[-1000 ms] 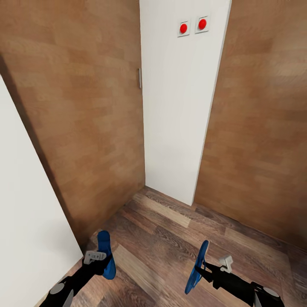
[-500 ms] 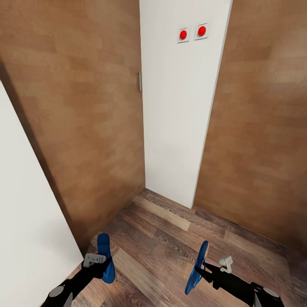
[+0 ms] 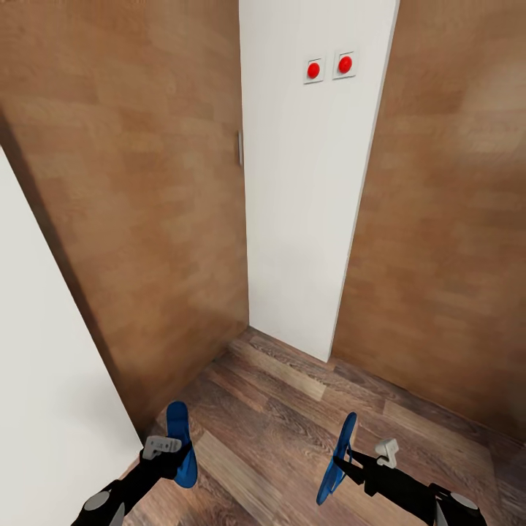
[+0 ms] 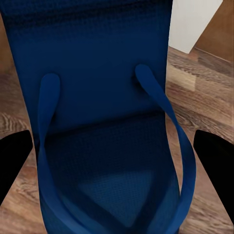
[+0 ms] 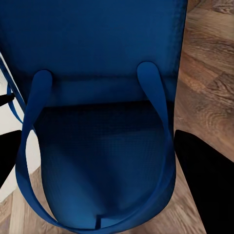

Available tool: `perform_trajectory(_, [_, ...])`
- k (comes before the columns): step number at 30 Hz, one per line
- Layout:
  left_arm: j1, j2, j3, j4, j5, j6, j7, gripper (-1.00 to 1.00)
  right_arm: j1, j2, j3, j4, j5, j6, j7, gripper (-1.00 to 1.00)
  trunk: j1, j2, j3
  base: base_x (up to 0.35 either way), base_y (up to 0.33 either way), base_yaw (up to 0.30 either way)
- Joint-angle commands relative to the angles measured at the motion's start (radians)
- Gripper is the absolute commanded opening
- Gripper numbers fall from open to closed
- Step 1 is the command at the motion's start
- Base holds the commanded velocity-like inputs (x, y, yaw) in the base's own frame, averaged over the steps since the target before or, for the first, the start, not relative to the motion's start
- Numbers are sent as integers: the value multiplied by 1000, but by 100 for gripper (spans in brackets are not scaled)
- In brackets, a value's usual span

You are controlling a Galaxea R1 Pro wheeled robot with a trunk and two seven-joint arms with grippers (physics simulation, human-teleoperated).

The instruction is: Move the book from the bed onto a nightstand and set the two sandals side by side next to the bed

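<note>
Low in front of me, I carry one blue sandal in each gripper, clear of the floor. My left gripper (image 3: 169,447) is clamped on the left sandal (image 3: 180,443), which hangs with its sole face toward me; up close, the left sandal (image 4: 105,122) shows its two straps running down between my dark fingers (image 4: 13,156). My right gripper (image 3: 353,460) is clamped on the right sandal (image 3: 338,459), which I hold edge-on, tilted nearly upright; the right wrist view has the right sandal (image 5: 97,122) seated between my fingers (image 5: 204,180).

Around them lies a wood-plank floor (image 3: 292,416), hemmed by brown wooden panels (image 3: 139,190), a white wall strip (image 3: 307,204) with two red buttons (image 3: 329,67), and a white surface (image 3: 44,380) close on my left.

Over the last second the buttons have slid slightly downward and the floor corner slightly downward in my head view, while the sandals sit much as before. I judge that I am moving my base or head, not my arms: I am in transit. The bed, book and nightstand lie elsewhere, so both placing steps remain ahead.
</note>
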Motion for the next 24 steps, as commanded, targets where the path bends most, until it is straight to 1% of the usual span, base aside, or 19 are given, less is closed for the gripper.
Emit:
perform_trajectory(1, [-1,-1,7,1,-10,-5,-6,-100,-1,1,-7,-1,9,2,6,-100,0,0,-1,0,0,0])
perform_trajectory(5, [-1,-1,7,1,-10,-5,-6,-100,-1,1,-6,1,9,3,6,-100,0,0,-1,0,0,21])
perform_trajectory(12, [-1,-1,7,9,-10,-5,-6,-100,-1,1,-8,51,9,3,5,-100,0,0,-1,0,0,100])
perform_trajectory(16, [-1,-1,7,30,-11,-5,-6,-100,-1,1,-8,56,9,3,5,-100,0,0,-1,0,0,121])
perform_trajectory(24, [-1,-1,6,35,-13,-5,-6,-100,-1,0,-8,57,9,2,5,-100,0,0,-1,0,0,117])
